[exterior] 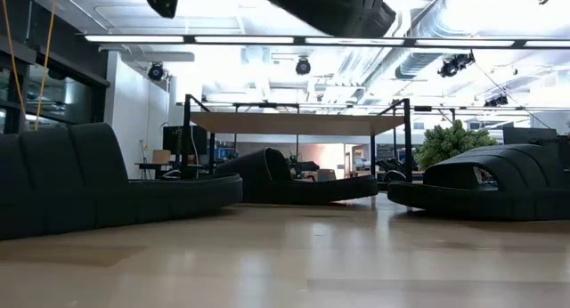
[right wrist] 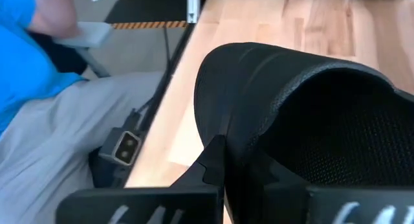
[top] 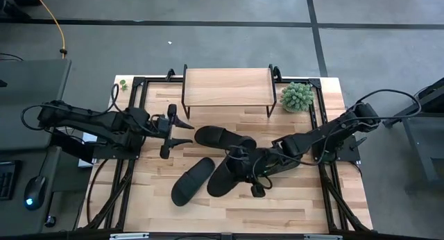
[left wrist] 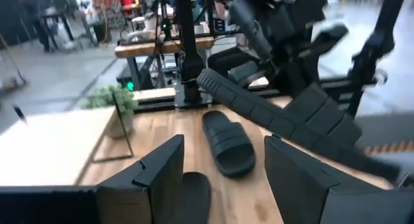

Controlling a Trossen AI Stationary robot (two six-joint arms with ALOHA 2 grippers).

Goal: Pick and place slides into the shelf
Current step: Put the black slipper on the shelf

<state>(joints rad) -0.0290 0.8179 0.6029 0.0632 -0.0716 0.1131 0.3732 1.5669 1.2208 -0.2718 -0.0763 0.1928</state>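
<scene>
Three slides are plain to us in the high view, two on the wooden tabletop (top: 291, 202), one (top: 220, 137) at the frame's centre below the shelf (top: 227, 87) and one (top: 192, 181) lower and to the left, and a third (top: 232, 174) just right of that one, held up in the air by the right claw. The right claw (top: 258, 172) sits at the third slide's right edge, clenched on it. The left claw (top: 179, 130) hovers left of centre with its fingers spread and nothing between them, the central slide just to its right and apart from it. A small green plant (top: 297, 96) stands right of the shelf.

In the low view we see a slide (exterior: 116, 188) filling the left, another (exterior: 298, 181) in the middle under the shelf (exterior: 294, 123) far behind, and one (exterior: 485, 183) at the right, with the plant (exterior: 450, 141) behind it. A dark slide sole (exterior: 343, 7) hangs at the top edge, lifted off the tabletop.

From the left wrist view, the left claw (left wrist: 223, 169) is released, and a slide (left wrist: 228, 143) lies on the wood beyond its fingers.

In the right wrist view, the right claw (right wrist: 226, 179) grasps a slide's strap (right wrist: 284, 88), which fills the frame's right half; a person in a blue top (right wrist: 26, 49) shows at the left.
</scene>
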